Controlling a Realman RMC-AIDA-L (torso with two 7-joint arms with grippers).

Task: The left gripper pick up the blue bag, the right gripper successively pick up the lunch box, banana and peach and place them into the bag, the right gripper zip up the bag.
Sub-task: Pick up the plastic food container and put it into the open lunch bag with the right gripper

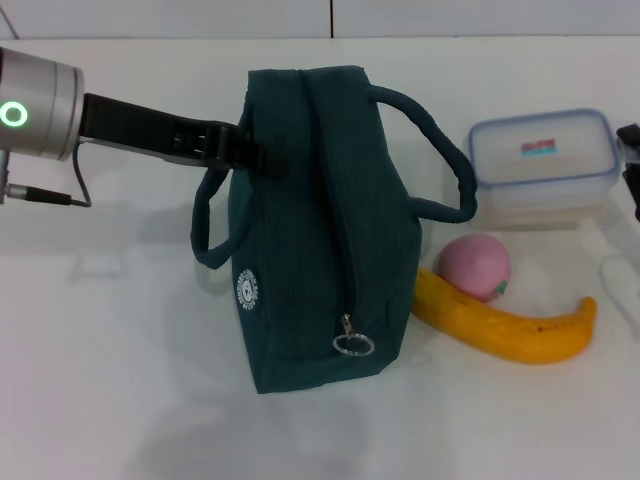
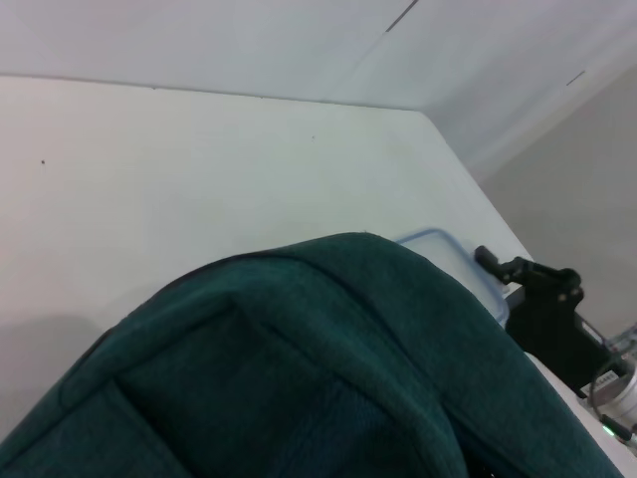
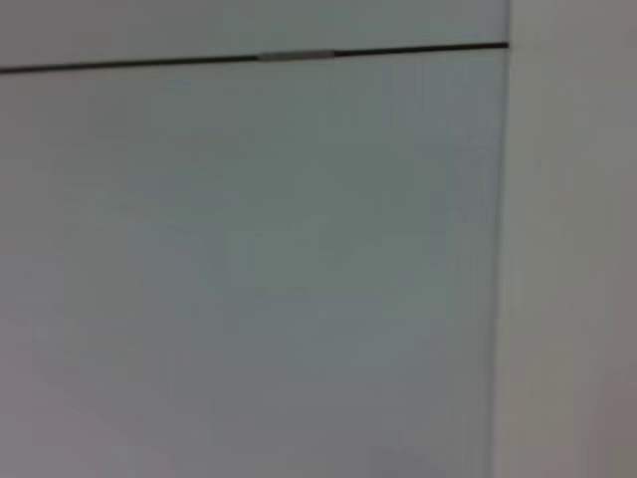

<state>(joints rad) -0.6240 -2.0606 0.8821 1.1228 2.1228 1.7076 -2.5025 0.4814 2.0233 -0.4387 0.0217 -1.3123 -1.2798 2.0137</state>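
Note:
The blue bag (image 1: 310, 220) stands mid-table with its zip open and the ring pull (image 1: 352, 344) at the near end. My left gripper (image 1: 250, 152) reaches in from the left and is shut on the bag's upper left edge, above the hanging handle (image 1: 205, 230). The bag fills the lower part of the left wrist view (image 2: 299, 368). The clear lunch box (image 1: 543, 160) with a blue-rimmed lid sits at the right rear. The pink peach (image 1: 473, 265) and the yellow banana (image 1: 505, 325) lie just right of the bag. My right gripper (image 1: 632, 170) is at the right edge.
The white table (image 1: 110, 350) runs out to the left and in front of the bag. The bag's right handle (image 1: 445, 150) arches toward the lunch box. The right wrist view shows only a blank wall.

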